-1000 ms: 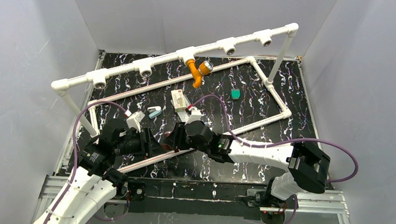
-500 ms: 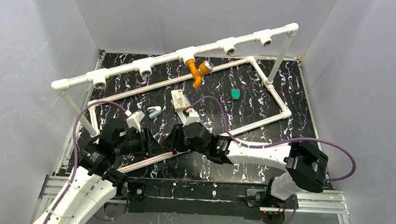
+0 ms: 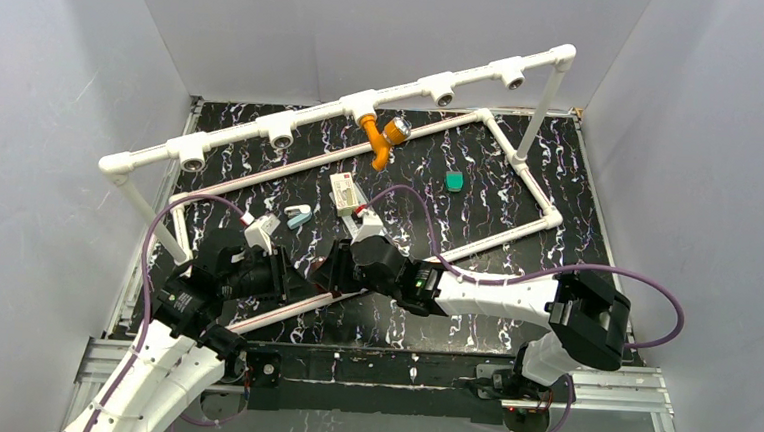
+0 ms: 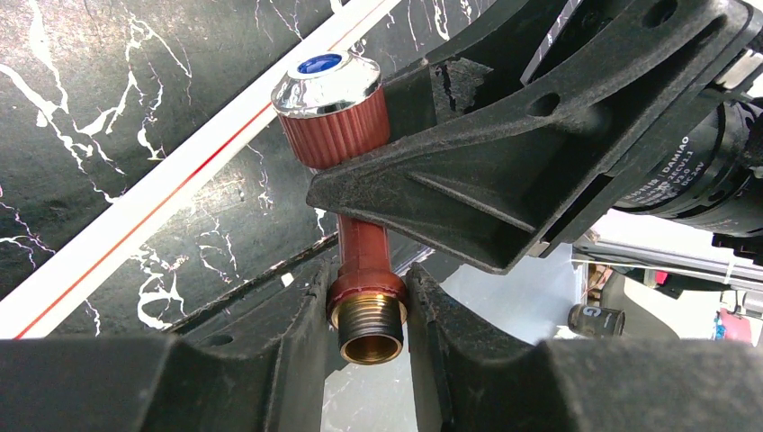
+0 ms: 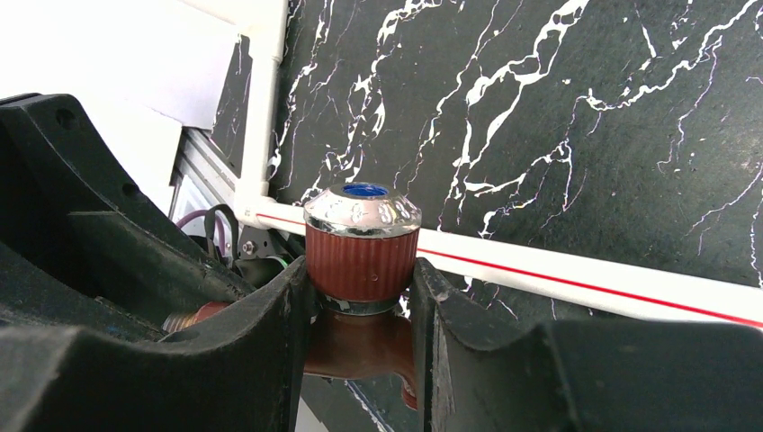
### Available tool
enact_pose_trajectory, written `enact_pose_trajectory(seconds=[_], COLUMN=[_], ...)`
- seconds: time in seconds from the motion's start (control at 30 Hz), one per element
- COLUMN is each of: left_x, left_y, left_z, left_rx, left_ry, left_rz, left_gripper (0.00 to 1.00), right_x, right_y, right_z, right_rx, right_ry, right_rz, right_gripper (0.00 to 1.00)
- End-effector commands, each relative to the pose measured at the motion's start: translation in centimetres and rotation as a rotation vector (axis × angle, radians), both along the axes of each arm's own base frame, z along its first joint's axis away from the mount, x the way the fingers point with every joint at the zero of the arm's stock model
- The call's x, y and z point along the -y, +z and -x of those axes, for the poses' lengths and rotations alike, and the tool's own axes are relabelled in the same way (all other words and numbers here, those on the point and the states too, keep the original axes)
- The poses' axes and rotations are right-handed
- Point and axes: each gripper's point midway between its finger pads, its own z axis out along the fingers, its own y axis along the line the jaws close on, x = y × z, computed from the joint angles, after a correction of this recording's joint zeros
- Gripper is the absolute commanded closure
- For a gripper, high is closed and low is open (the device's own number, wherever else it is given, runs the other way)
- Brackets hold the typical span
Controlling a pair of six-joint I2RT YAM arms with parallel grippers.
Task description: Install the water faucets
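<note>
The dark reddish-brown faucet (image 4: 363, 252), with a silvery blue-dotted knob, is held between both grippers low over the table, near the front left. My left gripper (image 4: 367, 310) is shut on its stem collar, just above the brass threaded end. My right gripper (image 5: 360, 297) is shut on its ribbed knob (image 5: 362, 256). In the top view the two grippers meet, left (image 3: 292, 277) and right (image 3: 331, 267), and hide this faucet. The orange-yellow faucet (image 3: 382, 140) with a silvery knob hangs from the middle tee socket of the raised white pipe rail (image 3: 232, 139).
Empty tee sockets (image 3: 281, 130) sit along the rail. A white pipe frame (image 3: 532, 180) lies on the black marbled table. A small green flat piece (image 3: 454, 181), a white box (image 3: 343, 191) and a small teal-white part (image 3: 298, 217) lie inside it.
My right arm has shifted slightly left, towards the left gripper. The left arm and the orange-yellow faucet have not moved.
</note>
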Motion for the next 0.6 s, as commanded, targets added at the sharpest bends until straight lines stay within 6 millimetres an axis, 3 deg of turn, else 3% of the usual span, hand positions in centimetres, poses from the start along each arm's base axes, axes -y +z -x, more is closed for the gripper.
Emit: enact_pose_trajectory(seconds=[0.0, 0.1, 0.2, 0.57], left_x=[0.4, 0.4, 0.3, 1.1], left_y=[0.4, 0.5, 0.5, 2.1], left_z=[0.3, 0.3, 0.2, 0.1], left_rx=[0.009, 0.015, 0.03, 0.085], left_ry=[-0.03, -0.028, -0.03, -0.067], left_rz=[0.023, 0.024, 0.023, 0.078], left_gripper=[1.0, 1.0, 1.0, 1.0], right_x=[-1.3, -0.7, 0.1, 3.1], right_y=[3.6, 3.9, 4.0, 6.6], right_z=[-0.1, -0.1, 0.0, 0.6], right_rx=[0.031, 0.036, 0.04, 0.104], right_ry=[-0.001, -0.009, -0.018, -0.007], right_rz=[-0.106, -0.11, -0.109, -0.121], right_gripper=[0.77, 0.61, 0.39, 0.21])
